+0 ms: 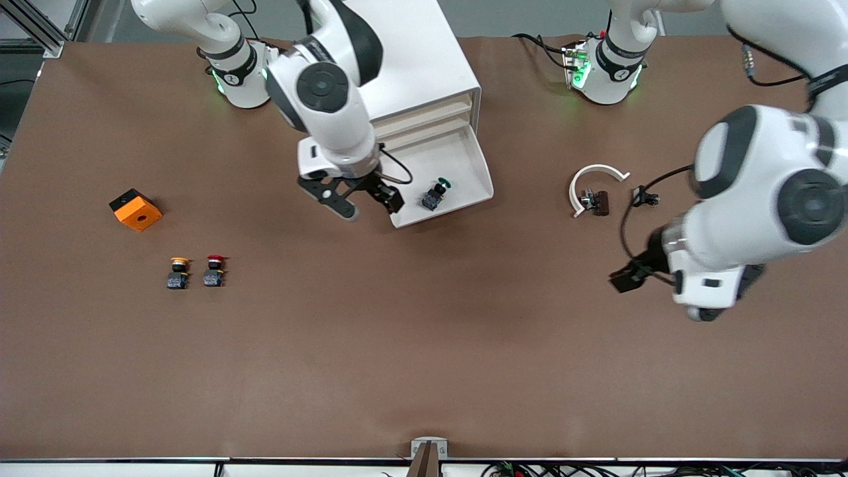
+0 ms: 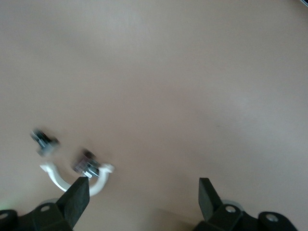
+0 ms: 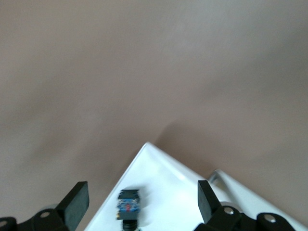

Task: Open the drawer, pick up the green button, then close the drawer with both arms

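Observation:
The drawer (image 1: pixel 457 149) stands pulled out of the white cabinet (image 1: pixel 424 66), toward the front camera. The green-capped button (image 1: pixel 435 195) lies inside it, near its front corner. My right gripper (image 1: pixel 373 207) hangs open over that corner, just beside the button, with nothing between its fingers. In the right wrist view the drawer (image 3: pixel 166 180) and the button (image 3: pixel 129 206) show between the open jaws of the right gripper (image 3: pixel 142 195). My left gripper (image 1: pixel 636 271) is open and empty over bare table toward the left arm's end; in its wrist view the left gripper (image 2: pixel 142 195) frames brown tabletop.
A white curved piece (image 1: pixel 593 177) with a small brown part (image 1: pixel 596 202) and a small black part (image 1: pixel 646 197) lie near the left gripper. An orange box (image 1: pixel 136 209), a yellow-capped button (image 1: pixel 177 272) and a red-capped button (image 1: pixel 214 270) sit toward the right arm's end.

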### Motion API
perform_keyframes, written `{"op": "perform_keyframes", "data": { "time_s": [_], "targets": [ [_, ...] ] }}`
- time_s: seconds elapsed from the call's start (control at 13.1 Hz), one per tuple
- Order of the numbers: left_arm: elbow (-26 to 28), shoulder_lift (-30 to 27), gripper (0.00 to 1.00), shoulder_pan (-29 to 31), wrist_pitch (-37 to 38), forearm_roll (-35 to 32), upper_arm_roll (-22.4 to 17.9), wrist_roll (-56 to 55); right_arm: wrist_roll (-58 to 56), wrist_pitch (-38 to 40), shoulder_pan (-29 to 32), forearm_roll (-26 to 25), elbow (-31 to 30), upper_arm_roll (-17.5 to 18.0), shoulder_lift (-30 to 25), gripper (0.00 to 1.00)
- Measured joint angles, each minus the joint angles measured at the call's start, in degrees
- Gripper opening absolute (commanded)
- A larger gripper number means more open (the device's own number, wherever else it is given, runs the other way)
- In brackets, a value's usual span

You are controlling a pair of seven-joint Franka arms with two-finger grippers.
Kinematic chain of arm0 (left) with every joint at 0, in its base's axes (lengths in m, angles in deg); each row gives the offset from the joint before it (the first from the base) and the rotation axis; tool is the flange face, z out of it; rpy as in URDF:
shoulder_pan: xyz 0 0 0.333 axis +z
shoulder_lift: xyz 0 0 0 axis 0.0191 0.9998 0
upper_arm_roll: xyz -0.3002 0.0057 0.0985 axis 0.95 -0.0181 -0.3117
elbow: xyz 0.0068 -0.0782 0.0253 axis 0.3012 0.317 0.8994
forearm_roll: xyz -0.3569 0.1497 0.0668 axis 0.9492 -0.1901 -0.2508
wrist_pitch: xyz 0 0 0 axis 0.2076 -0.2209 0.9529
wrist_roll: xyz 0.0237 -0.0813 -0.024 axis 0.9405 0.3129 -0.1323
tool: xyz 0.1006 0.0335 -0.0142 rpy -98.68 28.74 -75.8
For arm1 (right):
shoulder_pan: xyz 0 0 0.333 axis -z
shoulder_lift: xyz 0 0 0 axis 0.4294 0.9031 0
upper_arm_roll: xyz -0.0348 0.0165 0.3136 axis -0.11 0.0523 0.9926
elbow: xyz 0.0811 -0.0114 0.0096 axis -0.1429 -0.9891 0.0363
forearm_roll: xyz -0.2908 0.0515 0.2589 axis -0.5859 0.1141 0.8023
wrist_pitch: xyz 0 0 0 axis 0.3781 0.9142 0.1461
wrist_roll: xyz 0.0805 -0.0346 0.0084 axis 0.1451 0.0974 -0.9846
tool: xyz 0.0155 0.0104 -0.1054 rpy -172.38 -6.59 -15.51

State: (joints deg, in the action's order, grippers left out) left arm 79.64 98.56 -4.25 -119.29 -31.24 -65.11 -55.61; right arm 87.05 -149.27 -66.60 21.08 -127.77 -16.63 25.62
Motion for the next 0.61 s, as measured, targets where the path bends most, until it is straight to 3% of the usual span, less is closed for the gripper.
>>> {"op": "perform_keyframes", "data": {
  "time_s": [0.23,0.61],
  "targets": [
    [2.16,-3.07,1.00,5.29,-0.07,-0.47,-0.03,11.76,5.81,-4.12,-3.87,0.00,-0.07,-0.05,3.69,1.00],
    [7.96,-6.16,1.00,4.47,-5.26,-6.34,0.31,16.13,10.15,-8.75,-7.07,-0.01,-0.06,-0.17,8.22,1.00]
  ]
}}
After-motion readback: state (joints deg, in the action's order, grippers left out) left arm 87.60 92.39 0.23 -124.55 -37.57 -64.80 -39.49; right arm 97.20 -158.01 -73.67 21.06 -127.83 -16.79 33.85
